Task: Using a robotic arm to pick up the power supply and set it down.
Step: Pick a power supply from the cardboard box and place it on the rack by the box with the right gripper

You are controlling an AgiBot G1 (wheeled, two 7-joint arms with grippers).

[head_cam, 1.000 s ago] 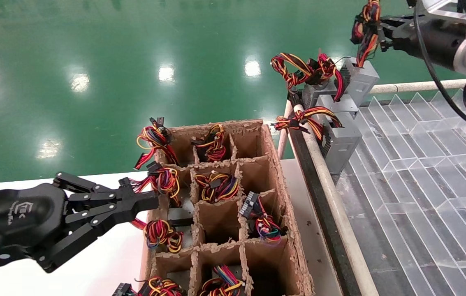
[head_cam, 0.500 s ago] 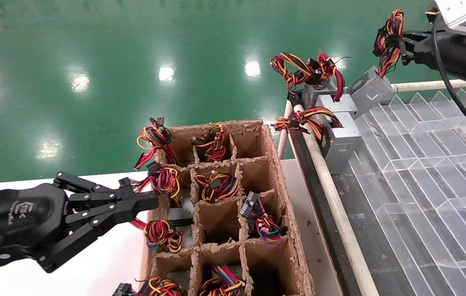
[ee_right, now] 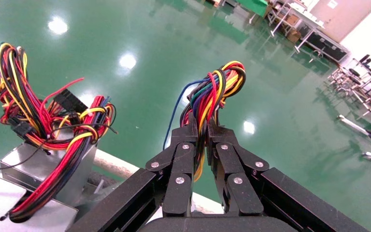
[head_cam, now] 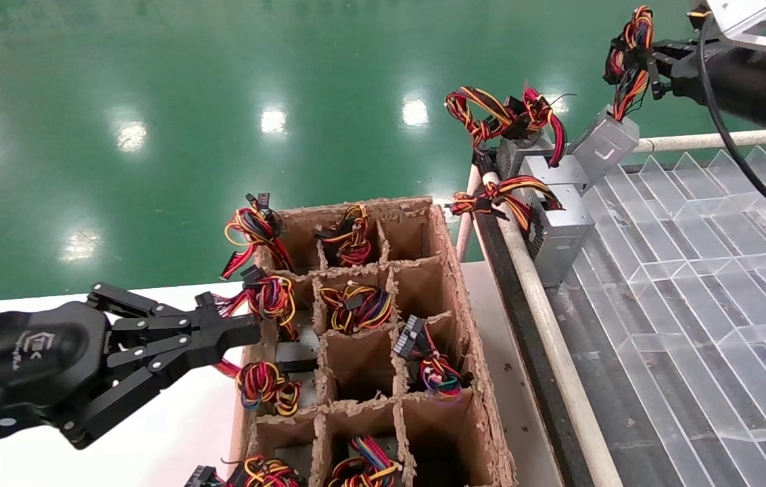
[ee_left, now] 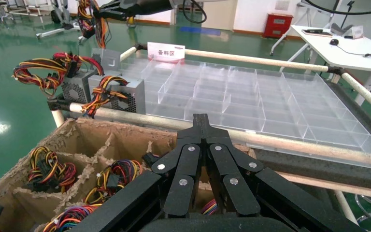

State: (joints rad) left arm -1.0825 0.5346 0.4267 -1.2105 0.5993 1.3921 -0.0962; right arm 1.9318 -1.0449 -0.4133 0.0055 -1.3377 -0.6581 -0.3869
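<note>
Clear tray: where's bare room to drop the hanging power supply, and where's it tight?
The right gripper holds the power supply by its wire bundle. The clear tray has bare compartments across the middle and near side, bordered by the white rail. It is crowded at the far corner, where three grey supplies stand. The left gripper is parked by the cardboard crate.

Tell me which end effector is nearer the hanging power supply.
Right. The right end effector grips its wire bundle just above the power supply; the left end effector sits far off at the cardboard crate.
</note>
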